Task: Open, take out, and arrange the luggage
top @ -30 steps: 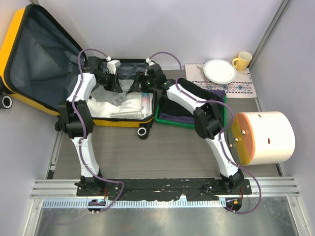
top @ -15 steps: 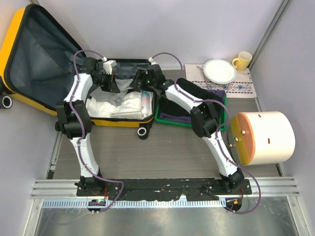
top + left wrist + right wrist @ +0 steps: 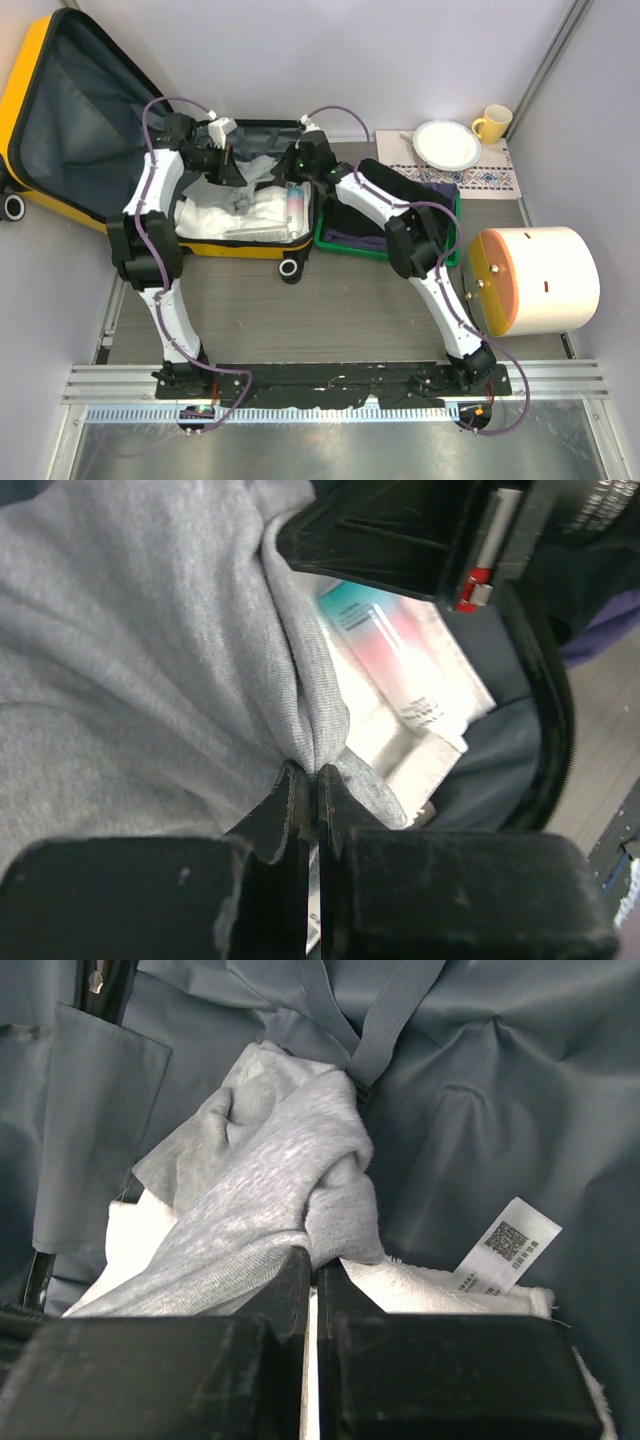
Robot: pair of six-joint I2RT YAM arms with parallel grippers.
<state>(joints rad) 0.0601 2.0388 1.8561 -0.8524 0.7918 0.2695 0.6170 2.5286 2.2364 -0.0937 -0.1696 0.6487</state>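
Opening is complete; removal and arranging remain, by the look of it. Luggage (image 3: 235, 248) lies unzipped near the desk's left edge, white items (image 3: 250, 215) inside. Further in, left gripper (image 3: 312, 775) and right gripper (image 3: 312, 1260) each clench the grey garment (image 3: 270, 1160); lid (image 3: 70, 110) leans at the far-left corner

We see a grey-brown, wood-grained surface (image 3: 330, 300) carrying everything. At its far left the yellow luggage (image 3: 235, 248) lies open, its base flat on the surface and its lid tipped back toward the left wall. Just beside the base, on its right, sits a green tray (image 3: 338, 244). Behind the tray, in the far right corner, a patterned mat (image 3: 500, 180) lies flat and bears a white plate (image 3: 447, 144) and a yellow mug (image 3: 491, 123). A large cream cylinder (image 3: 550, 275) with an orange end rests on its side at the right edge. A metal rail (image 3: 330, 381) runs along the near edge.
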